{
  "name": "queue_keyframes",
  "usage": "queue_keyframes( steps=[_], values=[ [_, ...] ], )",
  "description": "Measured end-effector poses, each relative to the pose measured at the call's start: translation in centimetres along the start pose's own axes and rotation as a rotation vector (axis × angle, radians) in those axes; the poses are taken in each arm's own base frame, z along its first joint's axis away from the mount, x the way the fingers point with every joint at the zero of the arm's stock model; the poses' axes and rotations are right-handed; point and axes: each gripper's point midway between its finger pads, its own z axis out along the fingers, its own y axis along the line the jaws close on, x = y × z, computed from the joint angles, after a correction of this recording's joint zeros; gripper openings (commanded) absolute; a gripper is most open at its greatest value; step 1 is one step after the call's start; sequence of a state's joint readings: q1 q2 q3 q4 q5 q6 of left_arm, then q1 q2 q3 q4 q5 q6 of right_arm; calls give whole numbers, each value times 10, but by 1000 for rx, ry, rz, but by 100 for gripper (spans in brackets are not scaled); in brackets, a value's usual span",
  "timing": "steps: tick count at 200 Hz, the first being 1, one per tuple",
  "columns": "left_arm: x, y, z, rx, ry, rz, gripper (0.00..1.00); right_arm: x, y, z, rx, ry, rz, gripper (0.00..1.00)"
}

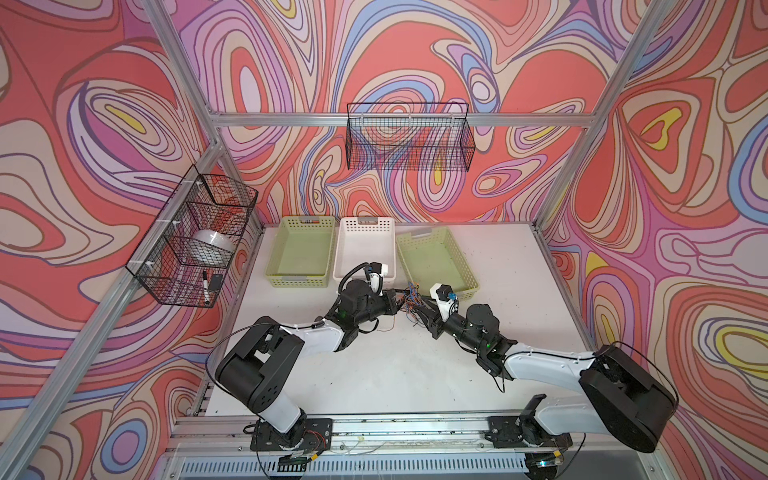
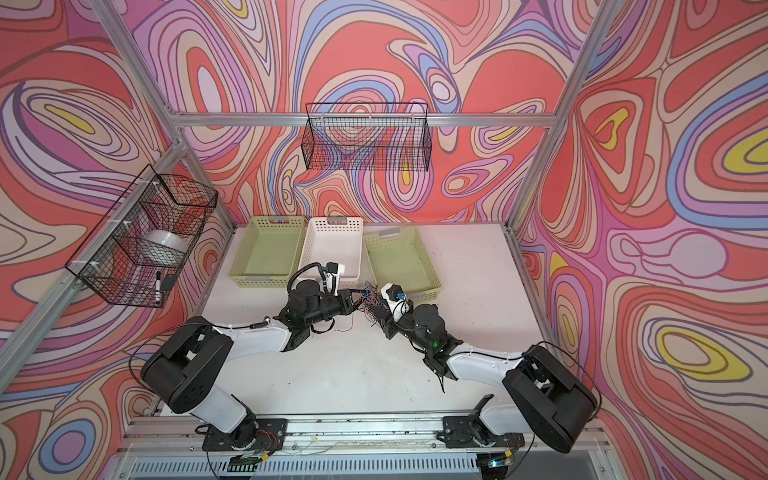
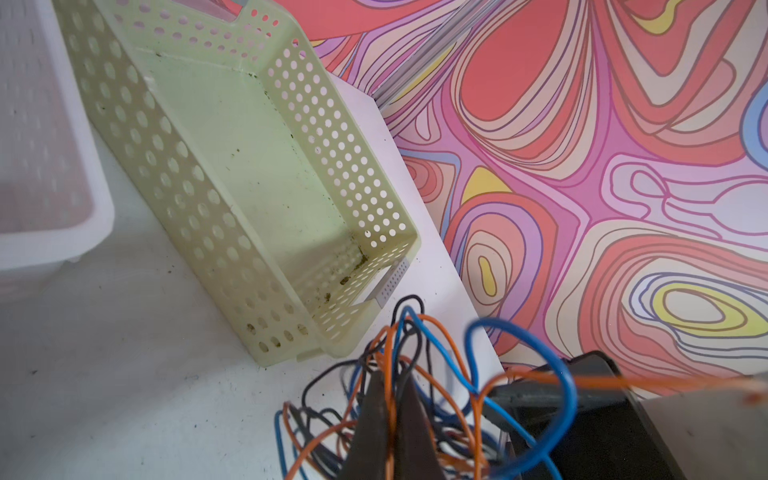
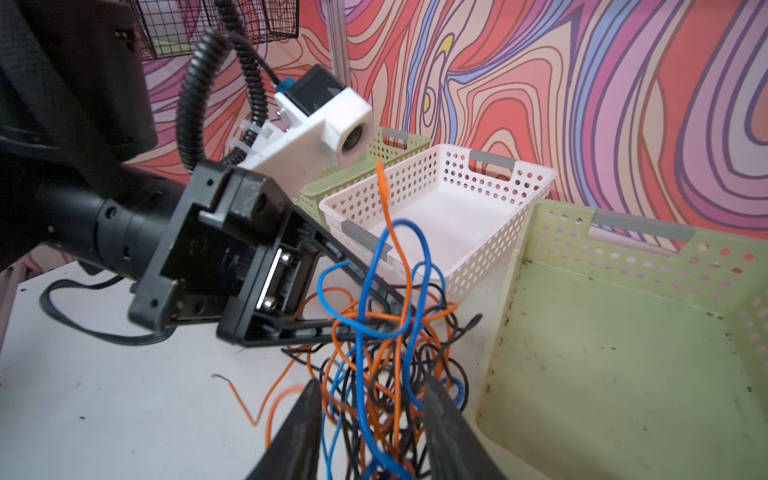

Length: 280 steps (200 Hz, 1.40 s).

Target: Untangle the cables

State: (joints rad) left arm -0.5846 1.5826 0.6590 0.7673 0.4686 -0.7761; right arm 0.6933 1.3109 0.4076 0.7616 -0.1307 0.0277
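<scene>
a robotics lab test cell: an aluminium frame (image 1: 407, 119) boxes in a white tabletop (image 1: 395, 374), and its walls (image 1: 415, 50) carry a printed swirl pattern in red, pink and blue. two black-and-white robot arms, the left arm (image 1: 257, 365) and the right arm (image 1: 623, 386), are bolted to a metal rail (image 1: 407, 426) along the tabletop's near edge. the left arm bears a wrist camera (image 4: 316, 120) on a white bracket. black wire baskets (image 1: 409, 137) hang from the frame, and three perforated plastic bins (image 1: 365, 245) line the far edge.
</scene>
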Motion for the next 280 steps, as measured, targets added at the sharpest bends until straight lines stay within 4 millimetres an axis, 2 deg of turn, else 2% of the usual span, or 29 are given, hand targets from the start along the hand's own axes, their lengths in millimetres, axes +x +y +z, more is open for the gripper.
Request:
queue_keyframes(
  steps=[29,56,109,161,235,280],
  values=[
    [-5,-10,-5,-23,22,81,0,-17,2,-13,5,-21,-8,60],
    [-7,-14,-7,-31,32,128,0,-26,-3,-20,40,-15,-13,59],
    [7,-5,-9,-75,84,141,0,-7,-14,-30,112,59,56,54],
    [9,-13,-15,-79,96,172,0,12,-14,-45,125,77,131,52],
    [12,-16,-14,-86,110,181,0,25,-4,-36,61,119,163,50],
    [9,-24,-12,-75,111,195,0,21,5,-24,-3,99,190,48]
  ],
)
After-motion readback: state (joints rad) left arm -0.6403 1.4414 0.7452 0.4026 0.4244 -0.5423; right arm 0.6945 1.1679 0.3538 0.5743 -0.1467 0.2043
